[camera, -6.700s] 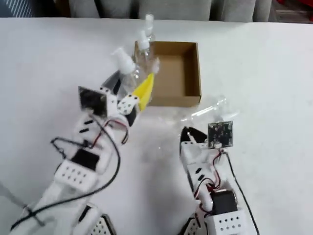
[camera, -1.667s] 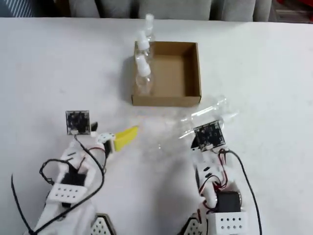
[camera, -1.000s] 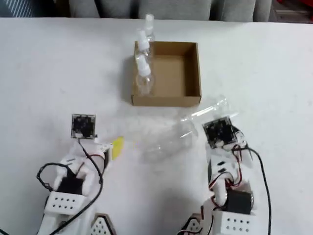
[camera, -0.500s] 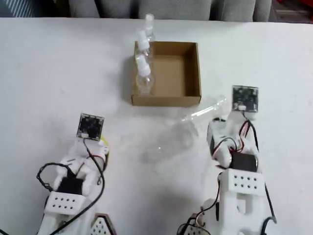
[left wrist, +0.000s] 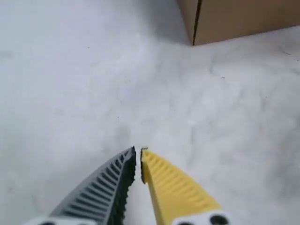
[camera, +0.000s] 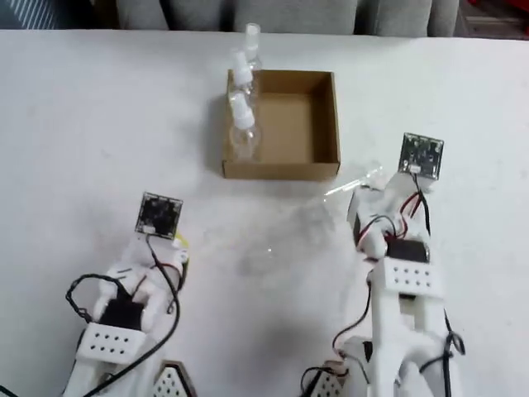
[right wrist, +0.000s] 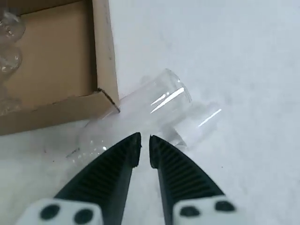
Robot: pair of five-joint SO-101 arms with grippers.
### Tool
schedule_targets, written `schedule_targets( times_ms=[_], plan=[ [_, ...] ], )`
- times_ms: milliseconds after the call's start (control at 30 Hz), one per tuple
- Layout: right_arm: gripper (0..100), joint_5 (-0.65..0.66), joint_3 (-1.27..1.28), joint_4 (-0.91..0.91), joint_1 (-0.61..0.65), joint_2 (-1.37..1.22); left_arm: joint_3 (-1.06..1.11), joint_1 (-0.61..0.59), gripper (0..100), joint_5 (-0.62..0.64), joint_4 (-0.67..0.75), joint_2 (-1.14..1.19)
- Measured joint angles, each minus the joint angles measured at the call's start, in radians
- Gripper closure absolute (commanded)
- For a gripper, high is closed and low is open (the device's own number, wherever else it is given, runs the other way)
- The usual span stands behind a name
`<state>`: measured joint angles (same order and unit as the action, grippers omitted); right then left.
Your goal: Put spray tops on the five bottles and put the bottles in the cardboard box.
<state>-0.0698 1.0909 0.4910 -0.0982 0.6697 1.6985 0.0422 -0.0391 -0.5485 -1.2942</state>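
The cardboard box (camera: 285, 124) stands open at the middle back of the table. Three clear bottles with white spray tops (camera: 242, 124) line its left wall, and they show at the box's edge in the right wrist view (right wrist: 9, 42). Two clear bottles without tops (right wrist: 157, 101) lie side by side on the table just off the box's near right corner, faint in the high view (camera: 357, 178). My right gripper (right wrist: 144, 143) hangs shut and empty right in front of them. My left gripper (left wrist: 138, 157) is shut and empty over bare table, well short of the box (left wrist: 234, 18).
The white table (camera: 99, 107) stretches wide to the left and right of the box. Both arms rise from bases at the near edge, the left arm (camera: 124, 306) drawn back and the right arm (camera: 401, 273) stretched toward the box.
The left arm set a capped bottle in the box, then drew back to the near edge and shut. The right arm swung right and forward, up to the lying bottles.
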Motion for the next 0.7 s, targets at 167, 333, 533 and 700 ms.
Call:
schedule_targets(
  times_ms=[167,333,533,700],
  plan=[
    [97.9,0.0,-0.104,0.026,-0.035,-0.193,0.0,0.009,98,0.0,0.0,0.0],
    [90.3,0.0,-0.183,0.183,-0.054,-0.27,0.0,0.012,98,0.0,0.0,0.0],
    [89.8,0.0,-0.189,0.229,-0.055,-0.284,0.0,0.012,98,0.0,0.0,0.0],
    [89.6,0.0,-0.189,0.261,-0.052,-0.285,0.0,0.012,98,-0.003,0.0,-0.002]
  ],
)
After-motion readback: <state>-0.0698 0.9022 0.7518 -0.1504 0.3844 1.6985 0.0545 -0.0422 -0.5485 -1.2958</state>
